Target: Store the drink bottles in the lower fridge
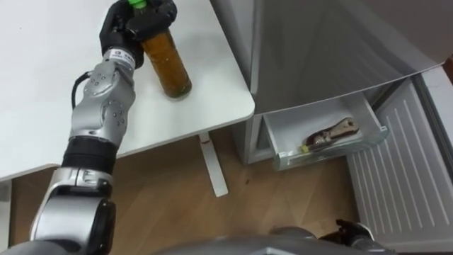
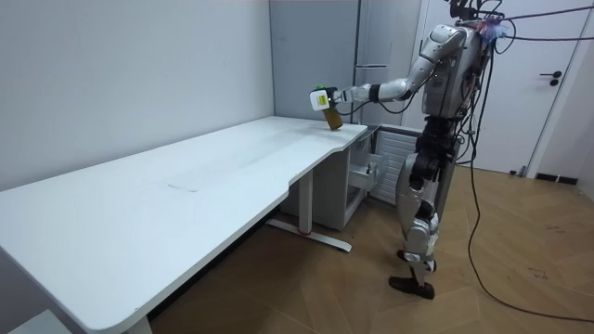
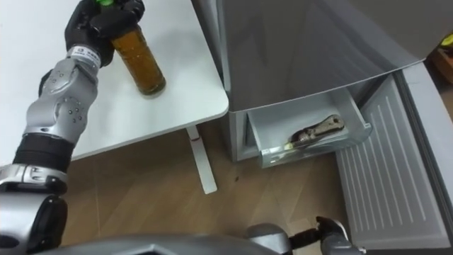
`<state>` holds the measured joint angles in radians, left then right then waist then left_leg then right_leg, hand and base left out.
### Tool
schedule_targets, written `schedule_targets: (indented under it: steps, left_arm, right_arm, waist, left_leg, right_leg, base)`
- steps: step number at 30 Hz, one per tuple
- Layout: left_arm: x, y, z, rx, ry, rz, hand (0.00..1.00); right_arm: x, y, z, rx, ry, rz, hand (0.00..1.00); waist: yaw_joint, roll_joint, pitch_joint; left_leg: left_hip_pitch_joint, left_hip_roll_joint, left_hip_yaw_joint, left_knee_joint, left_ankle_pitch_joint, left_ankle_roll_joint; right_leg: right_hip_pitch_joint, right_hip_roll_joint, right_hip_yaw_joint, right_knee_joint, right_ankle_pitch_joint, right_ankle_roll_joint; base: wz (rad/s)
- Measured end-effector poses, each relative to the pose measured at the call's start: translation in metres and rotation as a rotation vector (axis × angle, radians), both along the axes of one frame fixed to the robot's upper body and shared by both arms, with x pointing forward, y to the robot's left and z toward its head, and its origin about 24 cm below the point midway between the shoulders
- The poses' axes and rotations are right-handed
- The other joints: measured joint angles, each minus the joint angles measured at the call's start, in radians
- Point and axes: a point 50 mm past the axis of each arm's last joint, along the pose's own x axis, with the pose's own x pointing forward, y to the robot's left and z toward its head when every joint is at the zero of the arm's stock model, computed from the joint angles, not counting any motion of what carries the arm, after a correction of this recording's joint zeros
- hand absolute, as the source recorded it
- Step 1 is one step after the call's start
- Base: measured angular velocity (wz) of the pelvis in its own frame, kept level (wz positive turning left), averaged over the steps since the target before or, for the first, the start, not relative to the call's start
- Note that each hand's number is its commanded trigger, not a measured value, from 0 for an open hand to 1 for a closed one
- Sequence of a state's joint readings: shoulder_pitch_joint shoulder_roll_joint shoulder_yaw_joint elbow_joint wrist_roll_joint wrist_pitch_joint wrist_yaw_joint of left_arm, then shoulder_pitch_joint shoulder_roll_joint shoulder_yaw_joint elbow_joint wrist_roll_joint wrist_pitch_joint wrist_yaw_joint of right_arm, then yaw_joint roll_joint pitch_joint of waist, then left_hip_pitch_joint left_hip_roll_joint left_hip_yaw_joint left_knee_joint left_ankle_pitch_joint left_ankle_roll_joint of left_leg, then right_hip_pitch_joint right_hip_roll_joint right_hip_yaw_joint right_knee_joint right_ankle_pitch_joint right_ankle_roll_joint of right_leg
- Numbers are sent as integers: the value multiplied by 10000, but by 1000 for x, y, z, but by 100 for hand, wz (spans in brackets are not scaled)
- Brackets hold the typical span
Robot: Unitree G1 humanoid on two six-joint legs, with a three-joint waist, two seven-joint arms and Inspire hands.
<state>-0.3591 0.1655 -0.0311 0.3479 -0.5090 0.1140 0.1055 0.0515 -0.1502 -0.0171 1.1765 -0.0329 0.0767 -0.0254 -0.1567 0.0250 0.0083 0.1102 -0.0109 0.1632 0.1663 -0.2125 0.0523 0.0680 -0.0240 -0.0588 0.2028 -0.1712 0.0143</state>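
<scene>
Drink bottle [image 1: 167, 65]: upper left, long axis tilted, green cap toward top edge, base lower right.
Make: smooth clear cylinder, amber liquid.
Left hand [image 1: 141, 20]: clenched round its top.

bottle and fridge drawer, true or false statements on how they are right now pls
1. The left hand is curled round the top of the bottle. True.
2. The bottle's cap is red. False: it is green.
3. The lower drawer of the fridge is shut. False: it is pulled open.
4. A small item lies in the drawer. True.
5. The bottle is inside the drawer. False: it is over the white table.
</scene>
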Motion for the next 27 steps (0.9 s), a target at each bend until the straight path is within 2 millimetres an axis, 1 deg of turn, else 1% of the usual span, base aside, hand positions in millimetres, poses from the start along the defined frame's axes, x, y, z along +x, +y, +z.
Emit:
schedule_targets:
  steps: [2,3,4,6,7,9,11,13,15,18,20,23,27]
  left_arm:
    - [-5,-5,3,33,-250,-244,100]
    - [-8,-8,5,27,-387,-387,100]
    - [-9,-14,10,23,-595,-583,100]
    - [-14,-21,16,-47,-952,-846,100]
    - [-20,-25,18,-172,-1130,-971,100]
    - [-29,-29,20,-430,-1354,-1106,100]
    - [-36,-30,18,-544,-1360,-1182,100]
    - [-41,-34,11,-525,-1129,-1360,100]
    - [-45,-35,5,-530,-920,-1447,100]
    - [-51,-32,-4,-529,-619,-1385,100]
    - [-54,-32,-7,-551,-496,-1385,100]
    - [-57,-34,-10,-614,-445,-1598,100]
    - [-63,-40,-14,-971,-492,-2122,100]
  right_arm:
    - [7,4,1,128,-294,108,0]
    - [11,7,2,212,-510,274,0]
    - [17,11,3,262,-690,603,0]
    - [25,17,5,399,-1021,974,0]
    - [28,21,6,531,-1230,1126,0]
    - [33,30,7,807,-1604,1208,0]
    - [39,39,8,1112,-1864,1397,0]
    - [46,47,11,1438,-2272,1555,0]
    - [50,51,12,1581,-2468,1638,0]
    - [53,57,13,1825,-2654,1831,0]
    - [56,61,15,1975,-2800,2113,0]
    - [68,68,23,2209,-3400,2506,0]
    - [84,80,37,2554,-4419,3000,0]
  waist:
    - [12,-91,-6]
    - [84,-154,-18]
    - [229,-225,-41]
    - [340,-302,-55]
    - [423,-321,-71]
    - [553,-321,-73]
    - [614,-317,-73]
    - [726,-319,-71]
    - [802,-317,-70]
    - [815,-306,-63]
    - [833,-306,-61]
    - [971,-292,-54]
    - [1071,-293,-56]
  left_leg:
    - [-32,2,-14,29,1,-1]
    - [-56,4,-10,61,1,-1]
    - [-151,4,3,113,0,-2]
    - [-263,3,-35,170,0,-1]
    - [-256,3,-38,205,0,-2]
    - [-252,5,-54,213,0,-2]
    - [-285,5,-150,243,0,-2]
    - [-344,1,-295,311,-1,-2]
    - [-323,2,-356,324,-2,-2]
    - [-343,-1,-512,327,-3,-4]
    - [-356,-3,-551,325,-3,-4]
    - [-465,-10,-563,336,-4,-3]
    - [-471,-11,-568,399,-1,0]
  right_leg:
    - [-3,-4,-16,-5,0,0]
    - [-21,-6,-8,-3,0,0]
    - [-108,-10,12,-3,0,0]
    - [-175,-27,-1,2,2,-2]
    - [-148,-30,-1,2,2,-2]
    - [-135,-28,0,1,2,-2]
    - [-116,-38,-105,9,2,-3]
    - [-81,-55,-301,5,5,-8]
    - [1,-57,-381,-2,5,-8]
    - [90,-67,-546,3,5,-8]
    - [104,-68,-579,4,5,-8]
    - [30,-80,-604,3,6,-9]
    - [39,-118,-838,3,8,-12]
  base:
    - [0]
    - [-4]
    - [-5]
    - [3]
    - [7]
    - [3]
    - [12]
    - [19]
    - [17]
    - [17]
    - [9]
    - [1]
    - [2]
